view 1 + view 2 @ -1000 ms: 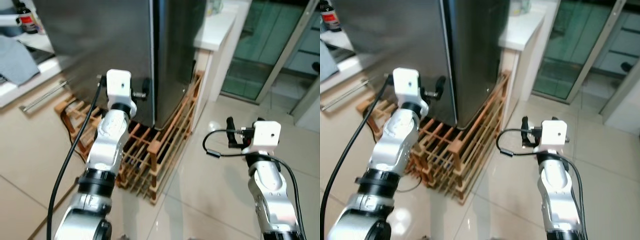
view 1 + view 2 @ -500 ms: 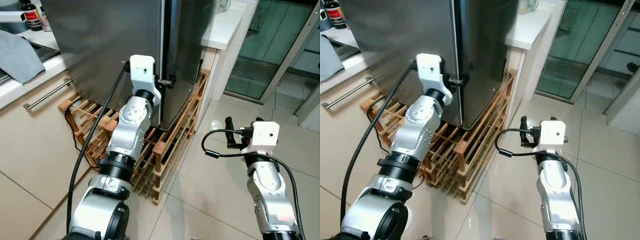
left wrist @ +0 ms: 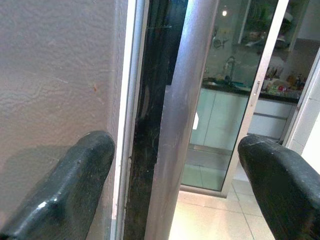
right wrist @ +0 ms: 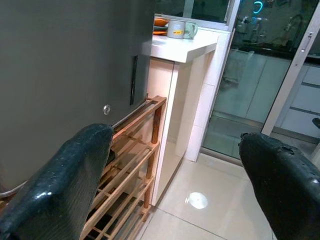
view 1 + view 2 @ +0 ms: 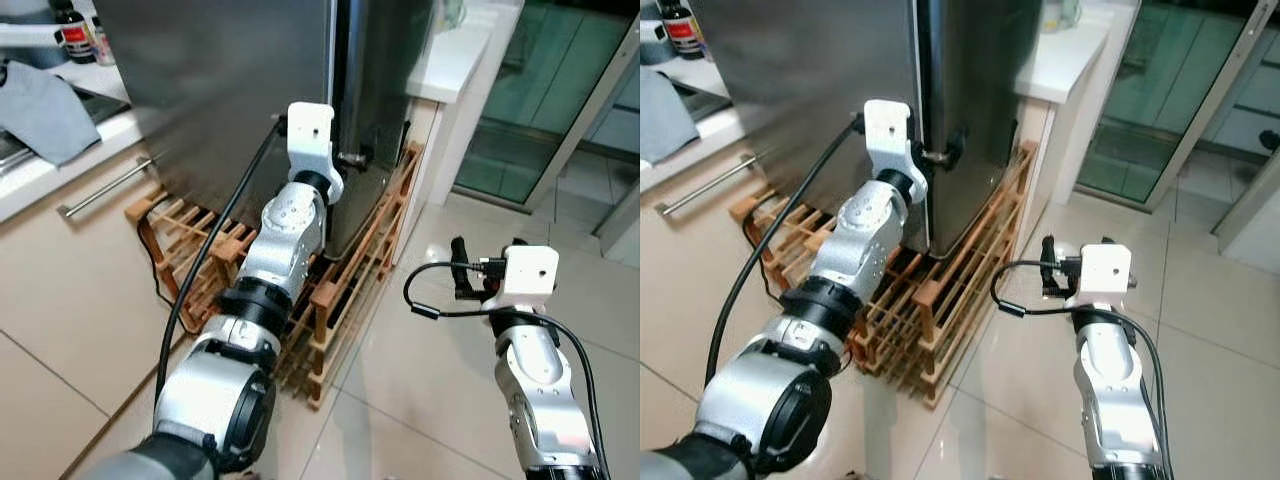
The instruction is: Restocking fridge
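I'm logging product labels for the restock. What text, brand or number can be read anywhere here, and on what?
No text is readable.
Dark bottle on the counter: red label, print too small and blurred.
Fridge: no visible lettering.
Mugs on the white ledge: nothing legible.

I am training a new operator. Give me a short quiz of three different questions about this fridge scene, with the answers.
1. True or false: the left claw is shut on the fridge door edge.
2. What does the fridge stand on? A) wooden rack B) carpet C) metal cart
3. Fill in: the right claw hangs over the tiled ____.

Key:
1. False; its fingers are open, one on each side of the edge.
2. A, the wooden rack.
3. floor.
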